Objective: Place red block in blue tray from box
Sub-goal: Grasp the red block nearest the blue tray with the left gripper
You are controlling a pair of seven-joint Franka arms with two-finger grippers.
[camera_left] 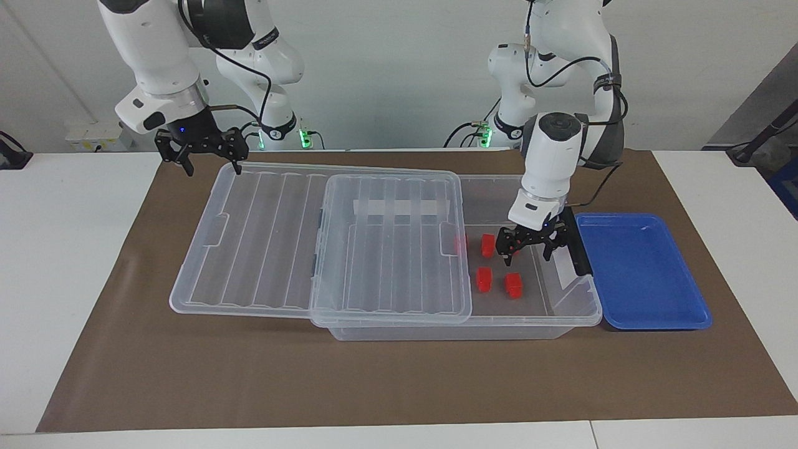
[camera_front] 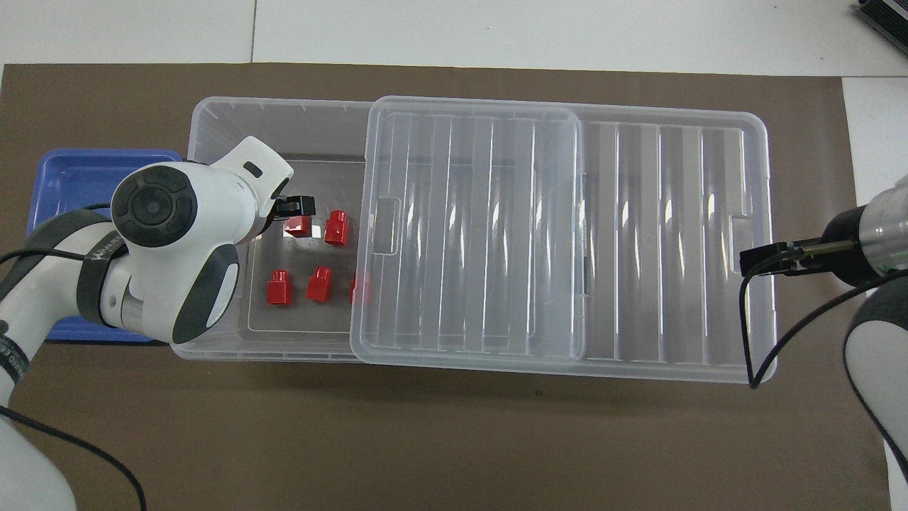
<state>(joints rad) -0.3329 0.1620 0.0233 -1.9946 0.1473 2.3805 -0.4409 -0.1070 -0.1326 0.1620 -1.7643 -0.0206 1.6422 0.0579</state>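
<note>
The clear box (camera_left: 436, 327) has its ribbed lid (camera_left: 386, 249) slid toward the right arm's end, so its end by the blue tray (camera_left: 642, 274) is uncovered. Several red blocks lie in that bare end (camera_left: 488, 245) (camera_left: 484, 279) (camera_left: 513, 284); one (camera_left: 460, 243) is under the lid's edge. My left gripper (camera_left: 528, 252) is open, low in the uncovered end over the blocks, with one block partly hidden beside a finger. My right gripper (camera_left: 212, 163) is open and is moving over the lid's end. In the overhead view the left arm covers part of the tray (camera_front: 78, 177).
A brown mat (camera_left: 399, 386) covers the table under everything. The box's black end latch (camera_left: 580, 252) stands between the left gripper and the tray. The lid (camera_front: 674, 241) overhangs the box toward the right arm's end, under the right gripper (camera_front: 762, 261).
</note>
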